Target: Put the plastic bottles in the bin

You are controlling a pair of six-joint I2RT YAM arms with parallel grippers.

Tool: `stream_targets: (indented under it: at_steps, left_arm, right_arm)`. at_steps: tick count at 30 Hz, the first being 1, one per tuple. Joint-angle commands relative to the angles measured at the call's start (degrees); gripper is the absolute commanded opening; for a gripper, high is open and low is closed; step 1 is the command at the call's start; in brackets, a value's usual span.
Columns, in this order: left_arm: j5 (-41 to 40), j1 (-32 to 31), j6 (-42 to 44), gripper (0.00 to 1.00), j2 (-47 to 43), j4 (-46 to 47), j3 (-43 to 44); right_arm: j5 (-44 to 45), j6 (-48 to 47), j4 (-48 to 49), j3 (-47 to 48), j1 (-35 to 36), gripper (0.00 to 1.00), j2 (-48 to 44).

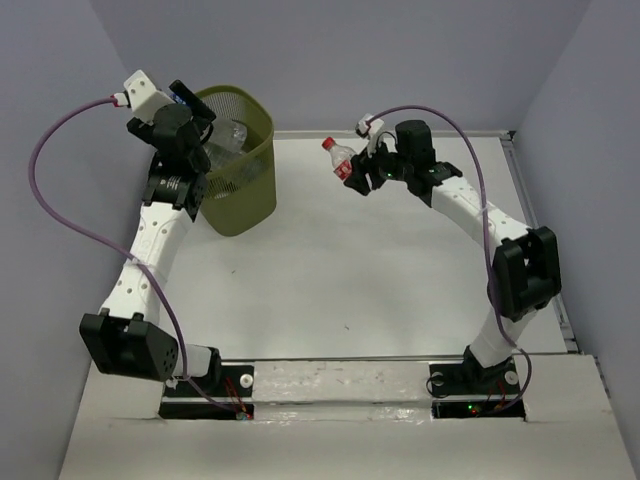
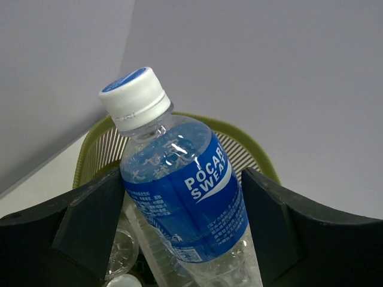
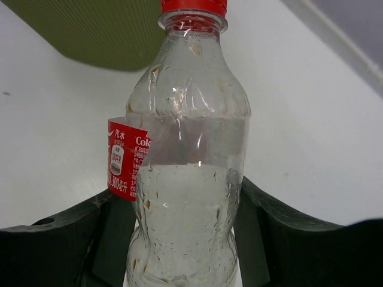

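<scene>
Shows a matt white desk (image 1: 350, 270) with a few small dark specks, boxed in by pale lavender-grey walls (image 1: 400, 60) at back and sides. Places the olive mesh bin (image 1: 245, 195) at the desk's far left corner, with at least 1 clear bottle (image 1: 232, 133) inside. Opens the left pincer (image 2: 179, 221) around a blue-labelled, white-capped bottle (image 2: 179, 185), tilted over the bin's rim. Grips a red-capped, red-labelled bottle (image 3: 188, 179) in the right pincer (image 3: 185, 245), held above the desk near its back edge, right of the bin and apart from it.
</scene>
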Motion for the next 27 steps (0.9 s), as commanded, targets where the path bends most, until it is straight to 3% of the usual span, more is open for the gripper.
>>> stream_targets:
  at_steps: [1,3,11,18,24,25,27]
  left_arm:
    - [-3.4,0.2,4.0,0.93,0.0,3.9,-0.6]
    - [-2.2,0.3,3.4,0.99,-1.3,4.1,-1.5]
    - [3.5,0.2,0.7,0.99,-13.6,4.0,-10.9]
    - [14.9,0.2,-0.9,0.99,-30.8,2.5,-23.7]
    - [12.4,-1.7,1.5,0.99,-44.1,5.1,-32.6]
    - [12.1,-2.2,1.9,0.99,-44.9,5.6,-33.3]
    - [11.4,-3.1,2.7,0.99,-45.6,6.9,-34.3]
  right_arm:
    - [1.3,10.0,13.4,0.9,4.3,0.42,-6.5]
    - [3.9,11.5,14.6,2.8,7.2,0.42,-7.1]
    - [9.0,19.7,20.7,17.0,15.5,0.42,-1.4]
    - [16.2,18.2,22.0,40.1,20.8,0.43,13.8]
    - [20.5,17.4,25.7,59.8,22.6,0.46,31.8]
    - [20.9,17.4,26.5,61.6,22.6,0.49,33.7]
    - [23.8,15.5,28.0,65.3,23.1,0.78,37.7]
